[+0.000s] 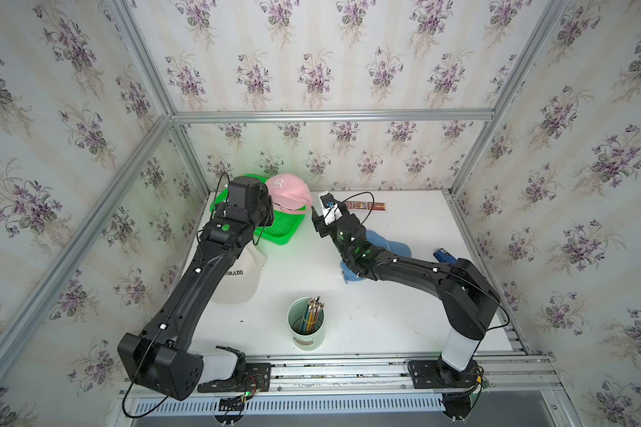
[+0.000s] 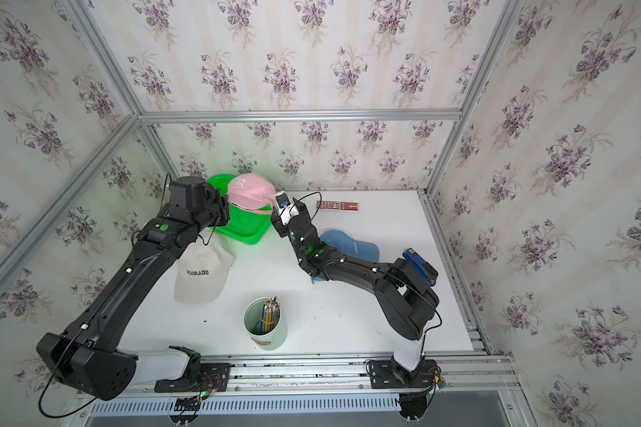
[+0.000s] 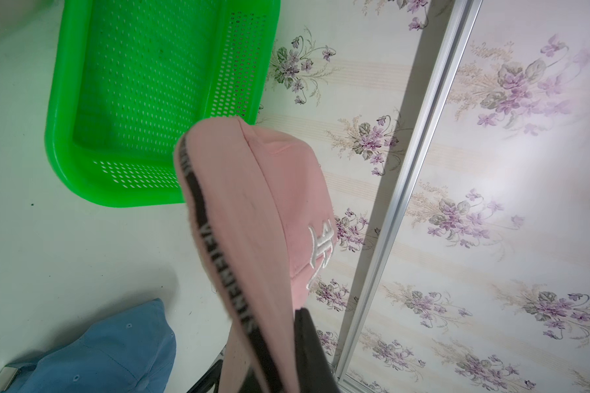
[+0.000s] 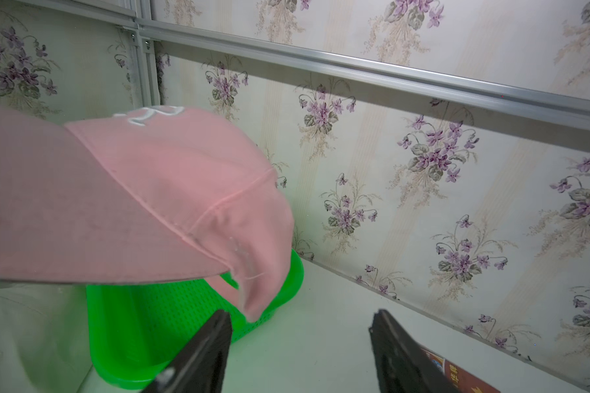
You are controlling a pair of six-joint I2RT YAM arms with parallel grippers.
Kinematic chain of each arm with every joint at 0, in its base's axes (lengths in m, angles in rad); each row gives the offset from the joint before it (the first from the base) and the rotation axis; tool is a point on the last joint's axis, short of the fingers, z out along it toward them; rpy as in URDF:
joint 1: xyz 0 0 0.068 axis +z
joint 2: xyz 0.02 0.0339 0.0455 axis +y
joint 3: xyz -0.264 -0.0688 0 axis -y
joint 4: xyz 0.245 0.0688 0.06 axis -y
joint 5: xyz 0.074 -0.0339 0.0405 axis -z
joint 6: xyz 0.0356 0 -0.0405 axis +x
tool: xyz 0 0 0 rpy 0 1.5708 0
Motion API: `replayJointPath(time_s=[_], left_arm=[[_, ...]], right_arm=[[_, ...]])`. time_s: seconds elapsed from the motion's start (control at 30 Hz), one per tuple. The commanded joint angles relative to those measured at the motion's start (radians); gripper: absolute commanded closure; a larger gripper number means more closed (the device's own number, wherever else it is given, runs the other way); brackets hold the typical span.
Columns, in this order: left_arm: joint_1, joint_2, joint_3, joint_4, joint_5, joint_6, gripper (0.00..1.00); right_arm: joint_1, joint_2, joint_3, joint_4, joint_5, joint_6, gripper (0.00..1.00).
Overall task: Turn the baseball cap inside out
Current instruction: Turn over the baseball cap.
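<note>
left gripper (image 3: 273,343): clenched on the pink baseball cap (image 3: 252,211). in the left wrist view the cap's rim, with its black lettered inner band, runs between the two black fingers (image 3: 307,337). the fabric fills the gap, so the jaws stand almost together.

right gripper (image 4: 300,316): jaws stand wide apart with nothing between them. in the right wrist view the cap's lower edge hangs just beside one finger; whether it touches cannot be told.

cap position: in both top views the cap is lifted off the table (image 1: 385,314), over the far corner of the green basket (image 1: 278,240), between the two wrists. the embroidered white logo faces upward and the outer pink surface is outward, so the crown is not yet turned.

other items:
- a blue cap (image 2: 348,244) lies on the table, partly under the right arm.
- a white cap (image 2: 200,277) with dark lettering lies beside the left arm, near the basket.
- a pale cup (image 1: 308,340) holding pencils stands near the front edge, well apart from both grippers.
</note>
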Motion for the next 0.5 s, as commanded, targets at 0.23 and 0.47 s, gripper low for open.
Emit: replayJointPath(time_s=[0.23, 0.47], left_arm=[[-0.007, 0.003, 0.047, 0.067, 0.034, 0.013, 1.00], [-0.016, 0.005, 0.040, 0.066, 0.044, 0.017, 1.00]], right_arm=[[-0.011, 0.044, 0.052, -0.007, -0.100, -0.010, 0.18], [-0.014, 0.121, 0.172, -0.051, -0.021, -0.005, 0.18]])
